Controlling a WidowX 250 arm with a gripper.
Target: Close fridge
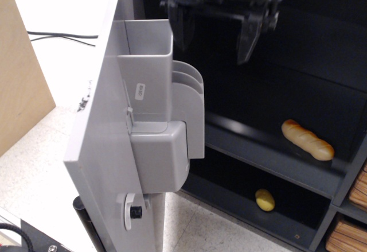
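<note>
The fridge stands open. Its black shelved interior (269,103) fills the right half of the view. Its light grey door (109,148) swings out at the left, with the inner face and grey bins (157,80) towards me. My gripper (217,42) hangs at the top centre, open and empty, in front of the dark interior. Its left finger (184,25) is just right of the top bin's rim; I cannot tell whether it touches. The door's outer face is hidden, but part of its black handle shows past the edge at the bottom left.
A toy bread loaf (307,139) lies on the middle shelf and a yellow lemon-like toy (264,200) on the lower one. A tan wooden panel (20,74) stands at the left. Black cables (63,36) lie on the white surface behind. Wooden crates (350,223) sit at the right.
</note>
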